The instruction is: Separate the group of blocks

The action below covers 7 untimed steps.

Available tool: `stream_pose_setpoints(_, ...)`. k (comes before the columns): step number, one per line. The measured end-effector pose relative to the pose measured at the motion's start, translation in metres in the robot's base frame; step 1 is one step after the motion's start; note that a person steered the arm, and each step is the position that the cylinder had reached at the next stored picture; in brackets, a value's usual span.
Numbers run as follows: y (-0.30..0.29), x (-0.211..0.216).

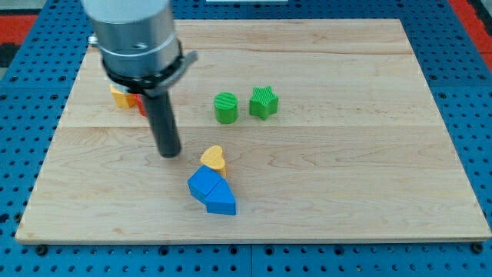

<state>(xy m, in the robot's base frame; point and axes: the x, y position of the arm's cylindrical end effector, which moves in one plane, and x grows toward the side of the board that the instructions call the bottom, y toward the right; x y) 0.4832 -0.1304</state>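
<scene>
My tip (169, 154) rests on the board left of centre. Just right of it lies a yellow heart block (214, 158), touching the top of two blue blocks: a blue block (203, 185) and a blue triangular block (223, 201) pressed together below it. A green cylinder (226, 108) and a green star-shaped block (263, 102) stand side by side, slightly apart, above the centre. An orange-yellow block (120, 96) and a red block (140, 104) sit at the upper left, partly hidden behind the rod.
The wooden board (369, 169) lies on a blue perforated table (469, 85). The arm's grey body (134, 31) covers the board's upper left part.
</scene>
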Motion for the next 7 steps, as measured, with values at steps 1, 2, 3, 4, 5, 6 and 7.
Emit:
stream_pose_setpoints(1,-0.062,-0.020)
stream_pose_setpoints(2,-0.119,-0.048)
stream_pose_setpoints(3,-0.155,-0.086)
stream_pose_setpoints(4,-0.146,-0.120)
stream_pose_setpoints(5,-0.114,-0.140)
stream_pose_setpoints(6,-0.079,-0.139)
stream_pose_setpoints(7,-0.053,-0.114)
